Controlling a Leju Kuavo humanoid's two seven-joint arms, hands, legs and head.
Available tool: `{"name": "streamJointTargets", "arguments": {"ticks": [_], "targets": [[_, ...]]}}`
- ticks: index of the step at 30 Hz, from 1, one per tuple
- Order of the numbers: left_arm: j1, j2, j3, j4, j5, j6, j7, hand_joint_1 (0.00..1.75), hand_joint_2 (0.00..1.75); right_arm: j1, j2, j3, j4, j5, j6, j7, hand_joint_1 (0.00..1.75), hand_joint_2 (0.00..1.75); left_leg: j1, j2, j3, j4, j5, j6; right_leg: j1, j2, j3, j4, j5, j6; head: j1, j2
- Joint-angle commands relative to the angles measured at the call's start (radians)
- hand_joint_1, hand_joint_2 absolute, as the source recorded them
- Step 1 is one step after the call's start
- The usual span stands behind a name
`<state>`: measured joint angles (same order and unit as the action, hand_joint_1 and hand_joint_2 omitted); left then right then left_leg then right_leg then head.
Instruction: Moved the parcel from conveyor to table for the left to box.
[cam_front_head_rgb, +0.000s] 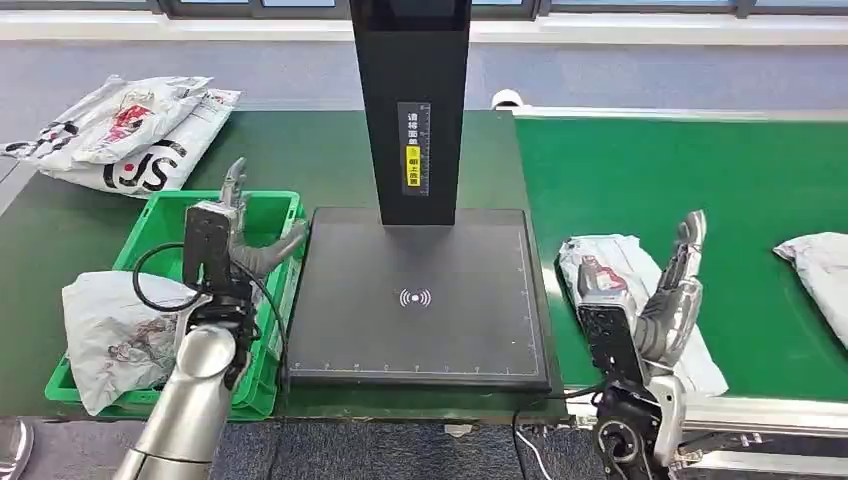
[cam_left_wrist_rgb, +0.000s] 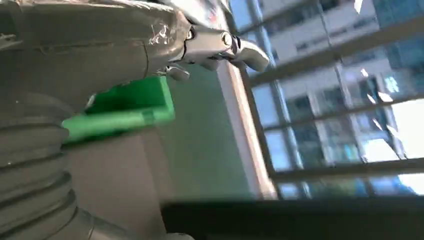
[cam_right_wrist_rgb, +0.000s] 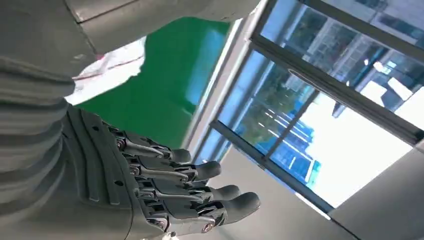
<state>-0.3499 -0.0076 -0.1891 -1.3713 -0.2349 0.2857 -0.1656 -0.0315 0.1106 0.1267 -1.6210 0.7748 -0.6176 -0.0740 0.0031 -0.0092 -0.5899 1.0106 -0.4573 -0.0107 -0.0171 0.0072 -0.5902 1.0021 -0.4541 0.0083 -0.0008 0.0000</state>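
Right hand (cam_front_head_rgb: 672, 300) raised over the near edge of the green conveyor belt (cam_front_head_rgb: 700, 170), fingers (cam_front_head_rgb: 690, 240) released and extended upward, holding nothing; the right wrist view shows the same fingers (cam_right_wrist_rgb: 200, 185) close together and slightly bent. The white parcel (cam_front_head_rgb: 610, 270) lies flat on the belt directly beneath and behind this hand, its near half hidden by the palm and wrist; whether the hand touches it cannot be told. A second white parcel (cam_front_head_rgb: 815, 275) sits further along the belt at the right edge, well apart from the first. Left hand (cam_front_head_rgb: 240, 240) held above the green plastic bin (cam_front_head_rgb: 270, 205), fingers open and slightly curled, grasping nothing; the left wrist view is blurred but shows the bin rim (cam_left_wrist_rgb: 125, 107) just beside the thumb. A crumpled white bag (cam_front_head_rgb: 120, 330) fills the near part of the bin. Between bin and belt, on the dark green tabletop (cam_front_head_rgb: 330, 150), rests a black scanner platform (cam_front_head_rgb: 420, 295) with an upright black post (cam_front_head_rgb: 412, 100). Printed white mail bags (cam_front_head_rgb: 130, 135) are piled at the far left of the tabletop.
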Motion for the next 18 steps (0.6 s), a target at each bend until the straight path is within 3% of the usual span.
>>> {"name": "streamJointTargets", "arguments": {"ticks": [1, 3, 6, 9, 13, 18], "targets": [[-0.011, 0.004, -0.092, -0.009, 0.013, 0.012, -0.003, 0.00, 1.75, -0.023, -0.010, -0.020, 0.096, -0.004, -0.007, 0.001, 0.00, 1.75, 0.001, 0.000, 0.002, -0.001, 0.000, 0.000, 0.001, -0.001, 0.002, -0.001, 0.000, -0.001, 0.000, 0.000], [-0.011, 0.004, -0.092, -0.009, 0.013, 0.012, -0.003, 0.00, 1.75, -0.023, -0.010, -0.020, 0.096, -0.004, -0.007, 0.001, 0.00, 1.75, 0.001, 0.000, 0.002, -0.001, 0.000, 0.000, 0.001, -0.001, 0.002, -0.002, 0.000, -0.001, 0.000, 0.000], [0.027, -0.026, -0.131, -0.034, 0.191, -0.111, -0.024, 0.00, 1.75, -0.032, -0.008, -0.021, 0.145, 0.003, 0.001, 0.024, 0.00, 1.75, 0.001, -0.001, 0.002, -0.001, 0.000, 0.000, 0.002, -0.002, 0.002, -0.002, 0.000, -0.001, 0.000, 0.000], [0.056, -0.050, -0.219, -0.015, 0.166, -0.085, -0.025, 0.00, 1.75, -0.029, 0.001, -0.040, 0.206, 0.035, -0.007, 0.057, 0.00, 1.75, 0.001, 0.000, 0.004, -0.003, 0.001, 0.000, 0.002, -0.001, 0.005, -0.004, 0.000, 0.000, 0.000, 0.000], [0.093, -0.081, -0.238, -0.047, 0.182, -0.073, -0.011, 0.00, 1.75, 0.016, 0.013, -0.104, 0.236, 0.083, 0.000, 0.129, 0.00, 1.75, 0.002, -0.001, 0.011, -0.009, 0.002, 0.001, 0.003, -0.004, 0.013, -0.012, 0.002, 0.000, 0.000, 0.000], [0.135, -0.093, -0.209, -0.090, 0.175, -0.063, 0.002, 0.00, 1.75, 0.019, 0.040, -0.172, 0.349, 0.197, 0.034, 0.205, 0.00, 1.75, 0.002, -0.003, 0.007, -0.005, 0.000, 0.001, 0.002, -0.005, 0.009, -0.007, 0.000, -0.001, 0.000, 0.000]]}}
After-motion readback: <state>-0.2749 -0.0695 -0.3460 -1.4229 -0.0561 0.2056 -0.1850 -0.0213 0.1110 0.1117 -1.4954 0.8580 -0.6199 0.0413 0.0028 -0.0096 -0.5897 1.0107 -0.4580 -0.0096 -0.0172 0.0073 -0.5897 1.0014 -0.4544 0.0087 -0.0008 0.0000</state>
